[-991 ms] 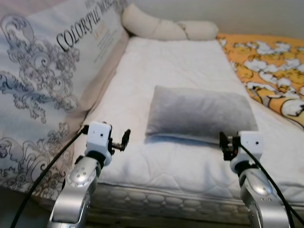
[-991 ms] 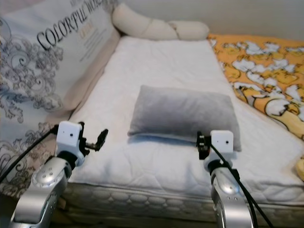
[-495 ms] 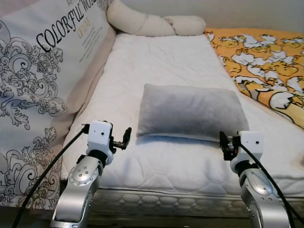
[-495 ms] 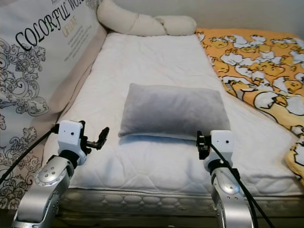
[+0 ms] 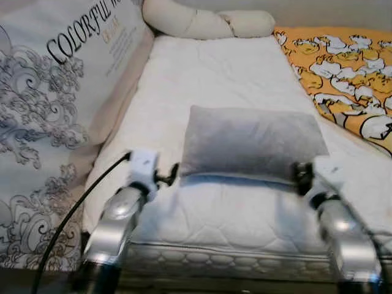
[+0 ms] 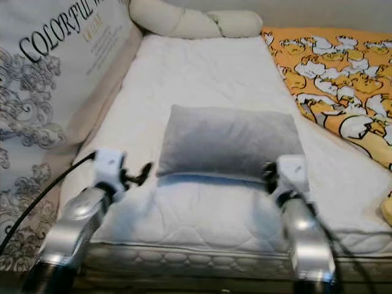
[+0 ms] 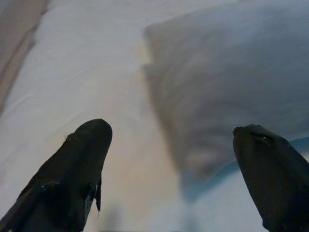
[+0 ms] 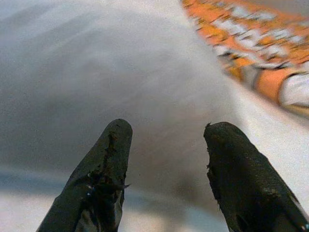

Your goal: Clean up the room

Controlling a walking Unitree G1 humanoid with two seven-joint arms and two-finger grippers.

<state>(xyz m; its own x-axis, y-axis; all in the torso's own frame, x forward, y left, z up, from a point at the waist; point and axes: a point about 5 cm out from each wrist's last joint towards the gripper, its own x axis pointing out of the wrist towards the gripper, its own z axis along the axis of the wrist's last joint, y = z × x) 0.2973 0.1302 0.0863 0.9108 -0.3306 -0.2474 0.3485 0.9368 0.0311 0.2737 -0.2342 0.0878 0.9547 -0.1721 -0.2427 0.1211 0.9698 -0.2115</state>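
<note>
- Left eye view: one grey pillow (image 5: 254, 142) is seen lying flat on the white mattress (image 5: 214, 79), roughly mid-bed and crosswise.
- One long cream bolster (image 5: 205, 21) is laid along the head of the mattress.
- One large white printed cushion (image 5: 55, 104) with grey scrollwork and lettering is propped along the robot's left edge of the bed.
- One orange blanket (image 5: 343, 67) with a white pattern is spread on the robot's right side of the bed.
- Two silver arms are raised over the near edge of the mattress; the left gripper (image 5: 171, 174) is held just beside the pillow's near left corner, the right gripper (image 5: 300, 177) at its near right corner. Both are motion-blurred here.
- Right eye view: the same count is shown, one pillow, one bolster, one printed cushion, one blanket, two arms. A black cable (image 6: 43, 196) is seen running along the left arm.
- No containers are seen.
- Left wrist view: the left gripper (image 7: 171, 145) is seen with its two black fingers (image 7: 72, 179) spread wide apart, nothing between them. The pillow's corner is seen past them, resting on the mattress.
- Right wrist view: the right gripper (image 8: 166, 145) is seen with two fingers (image 8: 101, 174) parted and nothing clamped. Grey pillow fabric is seen close beyond the tips; contact cannot be told. The orange blanket is seen at the far side.
</note>
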